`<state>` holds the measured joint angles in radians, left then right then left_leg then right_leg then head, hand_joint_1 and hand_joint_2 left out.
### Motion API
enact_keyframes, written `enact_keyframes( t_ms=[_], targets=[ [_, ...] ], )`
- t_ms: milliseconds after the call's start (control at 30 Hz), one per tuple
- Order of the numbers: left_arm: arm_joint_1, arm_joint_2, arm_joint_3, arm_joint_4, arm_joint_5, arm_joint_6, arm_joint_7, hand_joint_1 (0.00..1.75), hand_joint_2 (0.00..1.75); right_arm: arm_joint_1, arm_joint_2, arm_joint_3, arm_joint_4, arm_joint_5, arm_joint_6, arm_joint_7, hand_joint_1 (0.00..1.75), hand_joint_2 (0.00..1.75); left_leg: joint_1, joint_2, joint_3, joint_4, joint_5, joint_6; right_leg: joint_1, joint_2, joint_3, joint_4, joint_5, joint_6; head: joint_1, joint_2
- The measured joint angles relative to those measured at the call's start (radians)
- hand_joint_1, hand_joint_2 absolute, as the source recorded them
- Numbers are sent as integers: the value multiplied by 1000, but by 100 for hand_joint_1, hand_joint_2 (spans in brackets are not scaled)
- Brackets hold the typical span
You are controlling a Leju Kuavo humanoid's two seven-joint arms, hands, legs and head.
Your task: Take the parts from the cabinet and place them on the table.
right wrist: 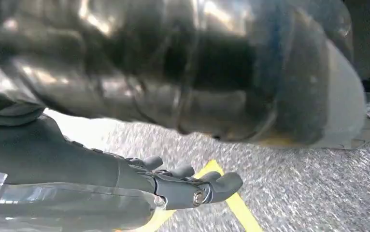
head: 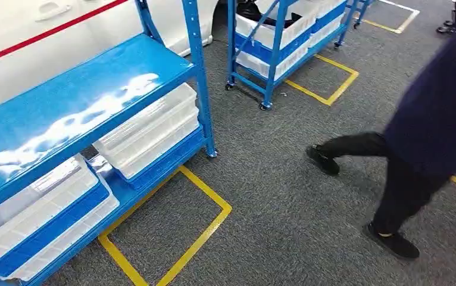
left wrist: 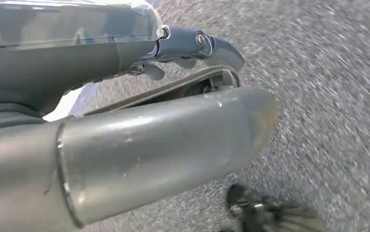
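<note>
Looking down from the head, the blue metal shelving rack (head: 88, 89) holds white plastic bins (head: 151, 128) along its lower shelf edge; parts inside are indiscernible. At each wrist, left hand (left wrist: 192, 46) and right hand (right wrist: 188, 186) hang over carpet, fingers (right wrist: 221, 183) loosely apart, holding nothing, seemingly because the robot is walking.

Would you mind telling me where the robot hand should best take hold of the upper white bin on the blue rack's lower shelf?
Probably by the long front rim of the upper white bin, coming from the aisle side: that edge faces out over the blue rack, whose shelf above blocks any approach from the top.
</note>
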<state>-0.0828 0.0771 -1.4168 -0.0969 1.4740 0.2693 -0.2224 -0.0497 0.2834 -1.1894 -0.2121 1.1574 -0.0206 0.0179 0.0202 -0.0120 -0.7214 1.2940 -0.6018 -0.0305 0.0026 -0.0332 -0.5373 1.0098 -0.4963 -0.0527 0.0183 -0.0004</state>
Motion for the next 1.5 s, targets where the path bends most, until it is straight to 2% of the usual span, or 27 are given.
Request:
enact_keyframes(
  t_ms=[67,100,133,267,300,333,367,433,467,533,600,633,667,767,800,867,933,1000,1067,1133,1167,1233,1267,1300,1333,1433,1500],
  targets=[
    [0,1,0,0,0,0,0,0,0,0,0,0,0,0,0,0,0,0,0,1,-5,15,-4,-1,1,-5,-1,0,0,0,0,0],
    [8,6,-3,0,0,-5,-1,0,0,-1,1,0,0,0,-3,1,0,0,-4,26,127,-162,84,7,6,-63,-3,6,-1,1,0,0],
    [3,11,-5,0,0,-5,-3,0,0,-2,2,0,0,0,-3,3,0,0,-20,113,198,-290,99,29,14,-85,-4,15,-8,8,0,0],
    [12,13,-9,0,0,-7,-4,0,0,-8,2,0,0,0,-3,5,0,0,-22,67,191,-296,114,44,11,-123,6,13,-8,24,0,0],
    [12,12,-9,0,0,-7,-4,0,0,-7,1,0,0,0,-3,6,0,0,-8,55,202,-308,126,50,8,-100,5,21,-16,34,0,0],
    [9,10,-10,0,0,-7,-4,0,0,-6,0,-1,0,0,-4,6,0,0,-7,44,199,-310,131,56,5,-26,-5,50,-45,41,0,0],
    [6,10,-11,0,0,-8,-4,0,0,-4,0,-1,0,0,-3,6,0,0,-6,35,192,-310,136,61,0,8,-32,109,-88,45,0,0],
    [2,8,-12,0,0,-8,-5,0,0,-3,-3,-2,0,1,-4,11,0,0,-6,9,182,-307,140,62,-8,27,-100,260,-160,52,0,0],
    [3,6,-14,0,0,-8,-5,0,0,-3,-5,-2,0,1,-3,11,0,0,-6,-6,178,-304,142,61,-10,28,-120,305,-168,55,0,0],
    [7,5,-19,0,0,-8,-5,0,0,-3,-7,-2,0,2,-3,14,0,0,-3,-38,175,-298,143,58,-16,30,-93,248,-107,58,0,0],
    [6,2,-20,0,0,-8,-5,0,0,-2,-9,-2,0,2,-3,14,0,0,3,-69,175,-289,140,49,-25,61,-11,77,-15,61,0,0],
    [6,1,-20,0,0,-8,-5,0,0,-1,-10,-2,0,2,-3,14,0,0,5,-79,169,-285,138,41,-29,114,11,35,-26,62,0,0],
    [3,1,-21,0,0,-8,-6,0,0,-1,-10,-3,0,2,-3,14,0,0,1,-91,163,-275,138,30,-21,119,4,28,-19,57,0,0],
    [10,1,-22,0,0,-8,-6,0,0,-6,-10,-3,0,2,-3,14,0,0,8,-120,151,-290,152,5,-14,86,3,30,-14,37,1,0],
    [10,0,-22,0,0,-8,-6,0,0,-6,-10,-3,0,2,-3,14,0,0,10,-111,149,-284,147,3,-21,69,3,19,-6,25,0,0],
    [7,-1,-22,0,0,-9,-7,0,0,-3,-10,-3,0,2,-6,14,0,0,4,-17,113,-204,88,2,-16,49,-1,16,-3,9,0,0],
    [2,-1,-23,0,0,-10,-11,0,0,0,-10,-8,0,-9,-20,15,0,0,4,1,39,-39,3,-2,-7,24,-9,16,-1,6,0,0],
    [7,-2,-23,0,1,-11,-13,0,0,0,-11,-16,0,-15,-28,16,0,0,4,4,18,31,-12,0,-1,6,-13,17,0,5,0,0],
    [10,-2,-24,0,1,-13,-18,0,0,0,-11,-19,0,-18,-34,18,0,0,-1,6,98,-90,56,13,6,-5,-10,17,0,4,0,0],
    [9,0,-25,0,1,-16,-31,0,0,-3,-10,-21,0,-19,-35,21,0,0,-16,18,198,-266,113,43,6,-12,-6,17,0,4,0,0],
    [7,4,-25,2,1,-18,-36,0,0,-4,-7,-23,0,-20,-35,22,0,0,-20,33,202,-290,98,52,14,-17,-9,20,-4,9,0,0],
    [5,2,-25,2,1,-19,-42,0,0,-6,-8,-27,0,-21,-35,26,0,0,-28,29,206,-309,87,52,2,-22,-1,8,-6,31,0,0],
    [10,2,-25,2,1,-21,-43,0,0,-5,-8,-29,0,-21,-35,26,0,0,-27,26,215,-328,89,60,-1,-22,-3,38,27,38,0,0],
    [11,1,-25,2,1,-23,-45,0,0,-7,-8,-29,0,-22,-35,26,0,0,-20,19,232,-336,96,71,-2,-21,0,40,26,41,-1,0],
    [15,0,-25,2,1,-23,-45,0,0,-6,-8,-30,0,-22,-36,26,0,0,-19,19,245,-344,102,76,-4,3,-6,53,12,48,2,0],
    [13,-5,-26,2,1,-23,-47,0,0,-5,-14,-35,0,-22,-35,27,0,0,-15,16,260,-343,93,82,-15,32,-119,231,-80,65,1,0],
    [17,-8,-26,2,1,-23,-47,0,0,-3,-18,-38,0,-22,-35,28,0,0,-11,11,278,-342,78,71,-21,32,-189,313,-94,76,1,0]
  ],
)
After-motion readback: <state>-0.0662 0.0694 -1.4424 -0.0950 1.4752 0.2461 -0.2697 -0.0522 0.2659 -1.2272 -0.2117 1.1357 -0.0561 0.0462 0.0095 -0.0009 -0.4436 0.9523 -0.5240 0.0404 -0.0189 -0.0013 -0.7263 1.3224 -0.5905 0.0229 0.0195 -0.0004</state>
